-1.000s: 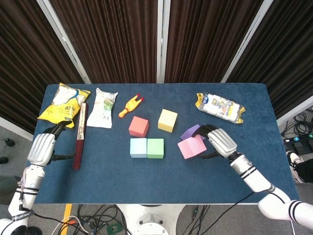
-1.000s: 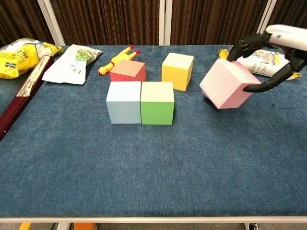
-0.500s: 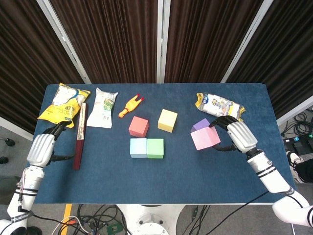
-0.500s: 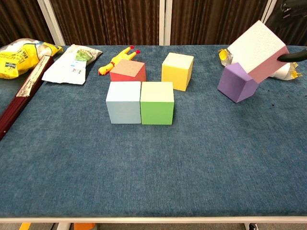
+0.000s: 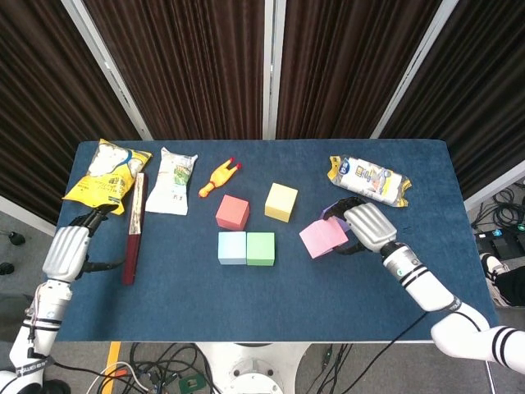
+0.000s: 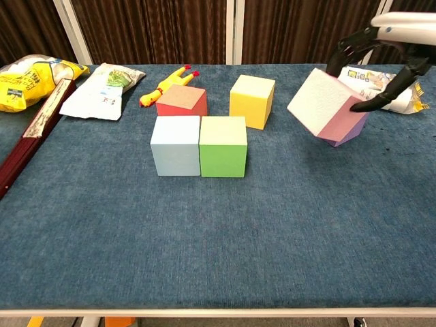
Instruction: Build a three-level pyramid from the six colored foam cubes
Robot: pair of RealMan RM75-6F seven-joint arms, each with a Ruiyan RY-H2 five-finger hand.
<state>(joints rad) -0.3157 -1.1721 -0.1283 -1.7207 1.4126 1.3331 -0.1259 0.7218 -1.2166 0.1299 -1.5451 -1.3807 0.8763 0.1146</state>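
My right hand (image 5: 367, 226) (image 6: 388, 37) grips a pink cube (image 5: 322, 238) (image 6: 325, 105), tilted and held above the table right of the other cubes. A purple cube (image 5: 333, 211) (image 6: 354, 129) sits just behind it, mostly hidden. A light blue cube (image 5: 232, 248) (image 6: 176, 145) and a green cube (image 5: 261, 249) (image 6: 223, 146) stand side by side, touching. Behind them are a red cube (image 5: 233, 212) (image 6: 181, 100) and a yellow cube (image 5: 281, 202) (image 6: 252, 101). My left hand (image 5: 69, 249) rests near the table's left edge, fingers curled, holding nothing.
A yellow snack bag (image 5: 107, 172), a dark red flat box (image 5: 134, 227), a white packet (image 5: 175, 180) and a rubber chicken (image 5: 218, 178) lie at the back left. A white snack pack (image 5: 371, 180) lies at the back right behind my right hand.
The right hand carried the pink cube up and to the right off the purple cube, then brought it back down and leftward. The left hand stayed still.
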